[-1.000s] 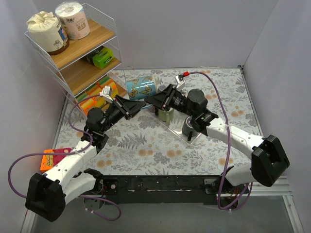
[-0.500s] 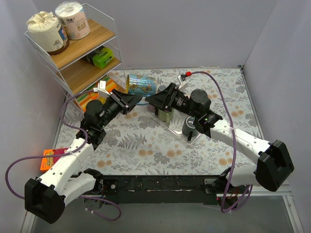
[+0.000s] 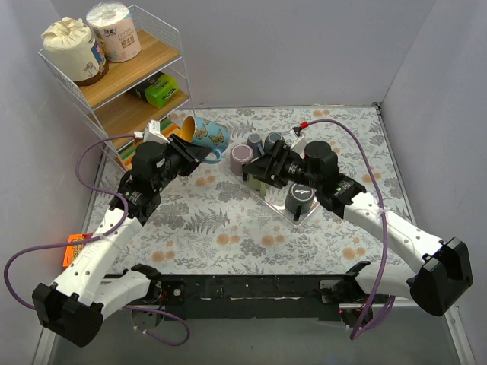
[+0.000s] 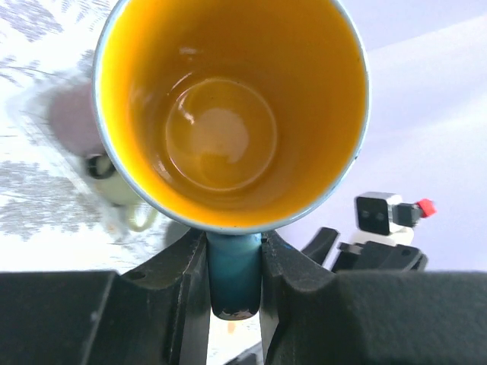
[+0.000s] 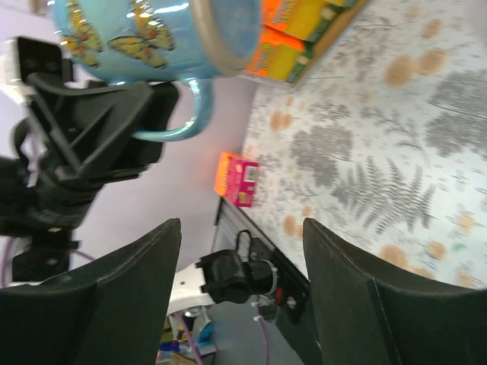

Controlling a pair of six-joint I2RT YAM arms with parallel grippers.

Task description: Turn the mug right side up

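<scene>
Since the right gripper (image 3: pixel 256 169) has let go and is backing away open, the left gripper (image 4: pixel 234 283) alone is clamping the blue butterfly-printed ceramic mug (image 3: pixel 207 134) by its handle. Mug is hanging tilted off the table, upper centre-left of the top view, not yet righted.

Overhead view from behind — only the left wrist view tight on the mug (image 4: pixel 232 114)

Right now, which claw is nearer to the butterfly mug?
Left. The left claw grips the butterfly mug by its handle; the right claw stands open beside it, not touching.
</scene>
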